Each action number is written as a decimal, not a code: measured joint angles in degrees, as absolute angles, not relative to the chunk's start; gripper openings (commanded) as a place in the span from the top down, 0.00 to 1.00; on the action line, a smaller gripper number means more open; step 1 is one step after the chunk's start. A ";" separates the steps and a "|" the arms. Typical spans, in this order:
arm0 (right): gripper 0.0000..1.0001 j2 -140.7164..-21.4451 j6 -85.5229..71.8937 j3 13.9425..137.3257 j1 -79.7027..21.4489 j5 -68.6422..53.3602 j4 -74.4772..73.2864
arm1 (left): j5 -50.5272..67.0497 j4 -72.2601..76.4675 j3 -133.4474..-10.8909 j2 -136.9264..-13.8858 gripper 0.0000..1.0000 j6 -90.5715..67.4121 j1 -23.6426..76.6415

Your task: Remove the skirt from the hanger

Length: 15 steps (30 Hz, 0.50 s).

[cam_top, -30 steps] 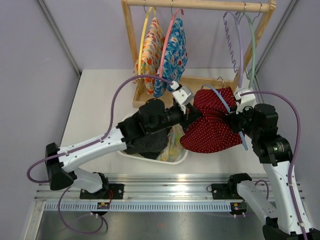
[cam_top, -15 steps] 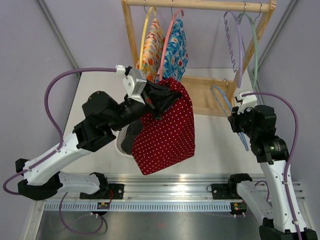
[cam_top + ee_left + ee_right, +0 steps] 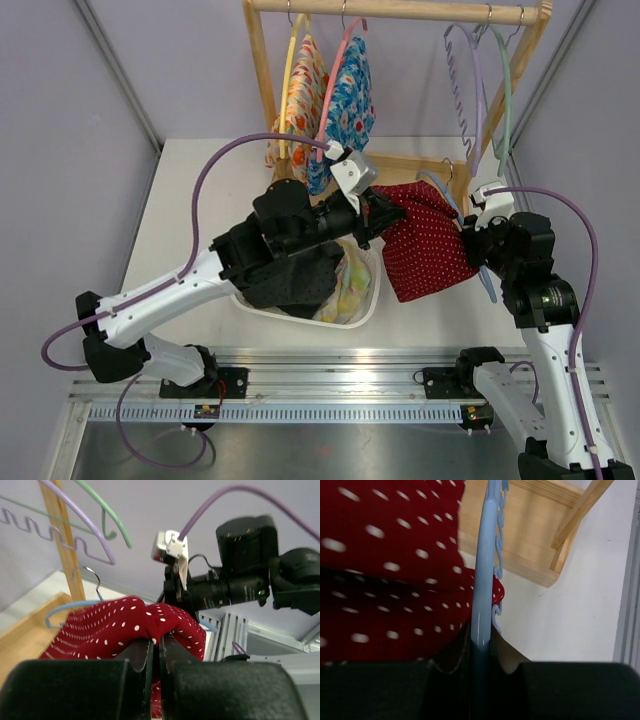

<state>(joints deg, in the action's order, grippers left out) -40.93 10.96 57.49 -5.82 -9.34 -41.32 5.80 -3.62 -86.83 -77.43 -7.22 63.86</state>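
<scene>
Left pincer [image 3: 156,647] clenched on red dotted skirt [image 3: 425,250], which is bunched at 3 o'clock of white basket [image 3: 370,300]. Right pincer [image 3: 482,645] grips blue hanger [image 3: 484,580], which lies against the skirt above the worktop [image 3: 190,200].

Count:
- one skirt [image 3: 425,250], red with white dots, at 3 o'clock of basket
- five hangers: one blue hanger [image 3: 482,580], plus four on rail at 12 o'clock: yellow hanger [image 3: 290,80], pink hanger [image 3: 335,85], purple hanger [image 3: 478,90], green hanger [image 3: 507,90]
- two floral garments on rail: orange garment [image 3: 303,100], blue garment [image 3: 350,105]
- one wooden rack [image 3: 262,80]
- one white basket [image 3: 365,310] on worktop [image 3: 180,200]
- at least two clothes inside: dark cloth [image 3: 290,285], pale cloth [image 3: 348,285]
- two arms: left arm [image 3: 170,300], right arm [image 3: 555,340]
- two purple cables: left cable [image 3: 215,175], right cable [image 3: 590,250]
</scene>
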 measured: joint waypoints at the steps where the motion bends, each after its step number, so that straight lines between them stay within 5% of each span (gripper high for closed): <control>1: 1.00 -40.91 10.96 57.49 -5.80 -9.37 -41.41 | 6.28 -3.11 -86.17 -77.97 1.00 -7.73 63.86; 7: 1.00 -41.25 10.94 59.48 -5.67 -10.39 -43.24 | 8.84 0.36 -79.57 -82.43 0.94 -11.09 63.86; 15: 1.00 -43.62 11.22 66.19 -5.63 -16.40 -45.06 | 10.61 2.79 -75.77 -93.82 0.24 -14.66 63.88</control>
